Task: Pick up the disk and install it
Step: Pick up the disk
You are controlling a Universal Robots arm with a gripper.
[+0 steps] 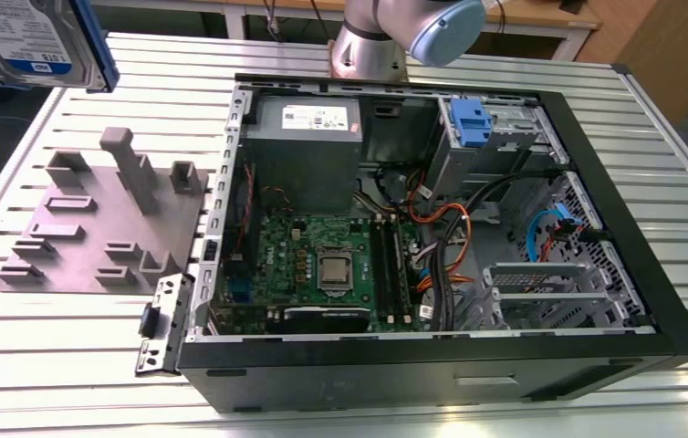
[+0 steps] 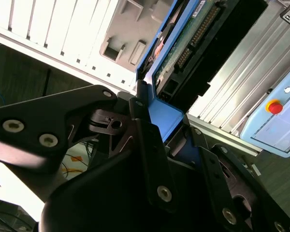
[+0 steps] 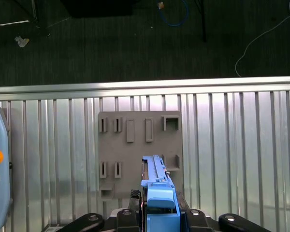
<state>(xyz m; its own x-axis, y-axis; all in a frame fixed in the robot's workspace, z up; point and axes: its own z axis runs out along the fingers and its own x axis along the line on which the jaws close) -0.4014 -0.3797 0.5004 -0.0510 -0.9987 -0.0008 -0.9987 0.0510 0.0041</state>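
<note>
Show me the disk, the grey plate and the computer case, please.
disk [image 1: 30, 38]: exterior view, on its white-and-blue label.
grey plate [image 1: 91, 219]: exterior view, on a bare patch of its top face.
computer case [image 1: 442, 365]: exterior view, on its black outer wall.

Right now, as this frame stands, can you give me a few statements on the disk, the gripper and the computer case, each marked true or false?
1. The gripper is closed on the disk, gripping it by its blue rail. True.
2. The disk sits in a bay inside the computer case. False: it is held in the gripper above the grey fixture plate, away from the case.
3. The case lies open with its motherboard exposed. True.
4. The grey fixture plate lies to the exterior view's right of the case. False: it lies on the slatted table to the exterior view's left of the case.
</note>
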